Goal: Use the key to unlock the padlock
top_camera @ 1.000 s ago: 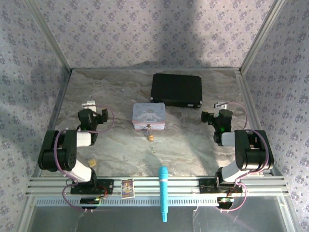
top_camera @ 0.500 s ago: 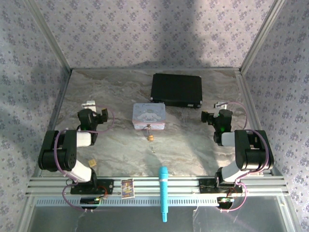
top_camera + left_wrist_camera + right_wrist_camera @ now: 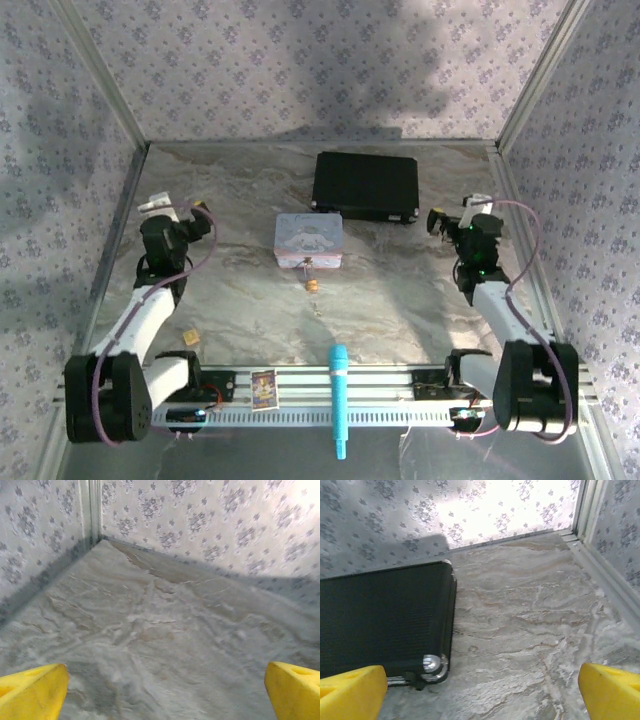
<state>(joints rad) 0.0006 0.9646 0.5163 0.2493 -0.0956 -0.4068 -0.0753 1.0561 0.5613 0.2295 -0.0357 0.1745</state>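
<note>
- The marble-pattern table (image 3: 400, 300) has patterned walls around it.
- The black case (image 3: 365, 186) lies flat at the far side of the table. In the right wrist view, its corner with a silver fitting is just ahead and to the left of the fingers.
- The left gripper (image 3: 165, 690) has its yellow fingers spread wide with nothing between them. It is above bare table near the left wall.
- The right gripper (image 3: 482, 690) is also spread wide and holds nothing. It is near the right wall, beside the case.
- The pastel tin (image 3: 309, 240) sits at the table's centre, just nearer than the case.
- A blue pen-shaped thing (image 3: 339, 398) lies across the front rail.
- A small card (image 3: 263, 388) lies on the rail to its left.
- The padlock (image 3: 312, 285) lies just beside the tin's near side, well apart from both grippers. I cannot tell if it touches the tin.
- A tiny tan cube (image 3: 189, 338) lies near the left arm.
</note>
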